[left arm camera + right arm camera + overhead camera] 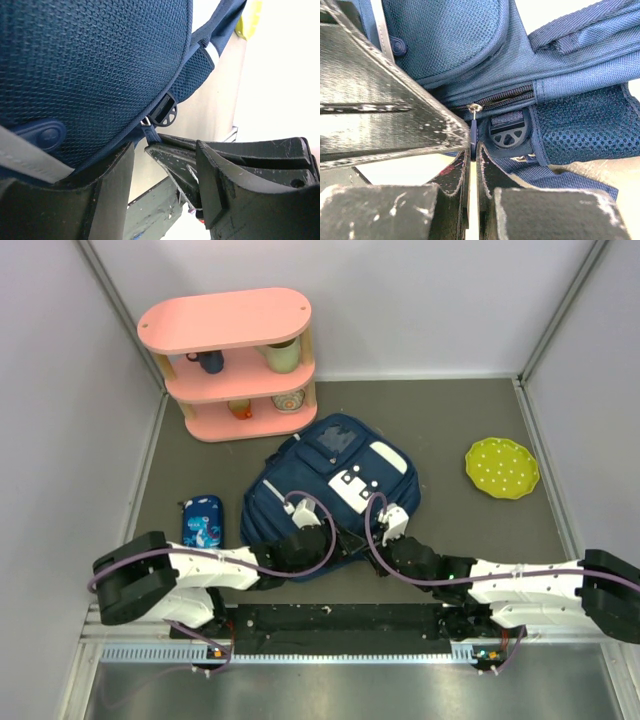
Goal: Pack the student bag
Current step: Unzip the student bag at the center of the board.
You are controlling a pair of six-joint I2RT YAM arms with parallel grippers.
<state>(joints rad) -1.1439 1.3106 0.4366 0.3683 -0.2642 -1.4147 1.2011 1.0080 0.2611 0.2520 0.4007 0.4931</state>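
Note:
The student bag (330, 475), navy with white patches, lies flat in the middle of the table. My right gripper (388, 536) reaches its near edge and is shut on the blue zipper pull (473, 132), which hangs from a metal slider on the zip line (505, 96). A round black buckle (507, 134) sits just right of the pull. My left gripper (322, 536) is at the bag's near edge. In the left wrist view its jaws (164, 150) stand apart, the left finger against the mesh padding (90, 65). The right gripper's black fingers (175, 160) show between them.
A pink three-tier shelf (235, 360) with cups stands at the back left. A yellow-green dotted plate (502, 468) lies at the right. A small bright-blue pencil case (202, 521) rests left of the bag. A black strip (340, 620) runs along the near edge.

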